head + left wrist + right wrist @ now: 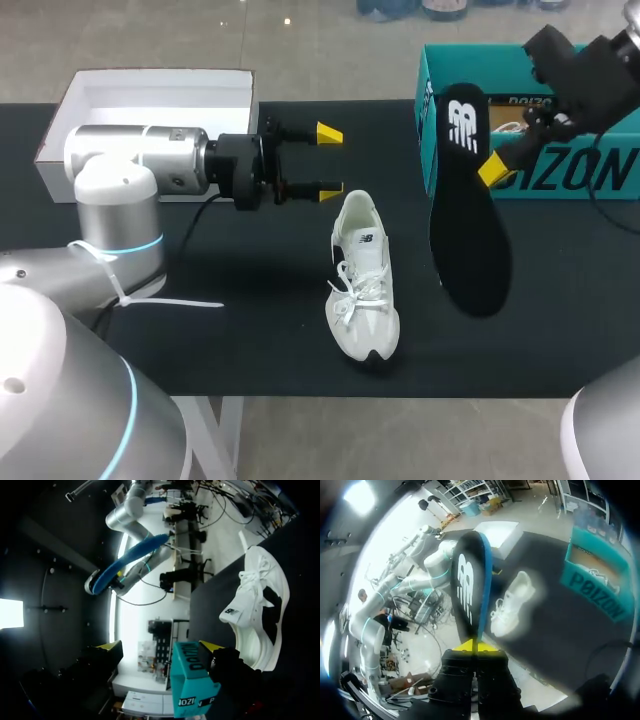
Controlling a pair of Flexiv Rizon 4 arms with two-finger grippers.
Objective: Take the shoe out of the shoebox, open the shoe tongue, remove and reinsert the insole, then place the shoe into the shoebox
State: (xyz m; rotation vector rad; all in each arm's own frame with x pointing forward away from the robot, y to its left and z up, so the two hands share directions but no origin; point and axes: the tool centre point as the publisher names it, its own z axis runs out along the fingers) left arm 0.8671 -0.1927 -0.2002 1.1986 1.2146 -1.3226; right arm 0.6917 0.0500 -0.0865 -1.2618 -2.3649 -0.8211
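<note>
Black desk [250, 330], head view. White shoe [362, 290] is out of the box and sits upright mid-desk toward the near edge. Its long axis runs far-to-near: heel and opening toward the far edge, toe toward the near edge. Teal shoebox [600, 175] is at the far right corner, open white box [150, 100] at the far left corner.

Right jaws are pinching the black insole [470, 230] at its edge near the logo end. The wrist view shows both yellow tips pressed on it. The insole hangs clear of the desk, just right of the shoe, and doesn't touch it. Its axis is roughly parallel to the shoe's, logo end far and toe end near.

Left jaws are spread and empty, side-on just left of the shoe's heel, not touching it.

My read: insole is out, reinsertion comes next. The shoe lies left of and below the insole, so its toe end has to swing over and enter the opening at the heel end. Left jaws are nearer the shoe and well placed to steady the heel. Risk: the unheld shoe slides or tips under the push.
</note>
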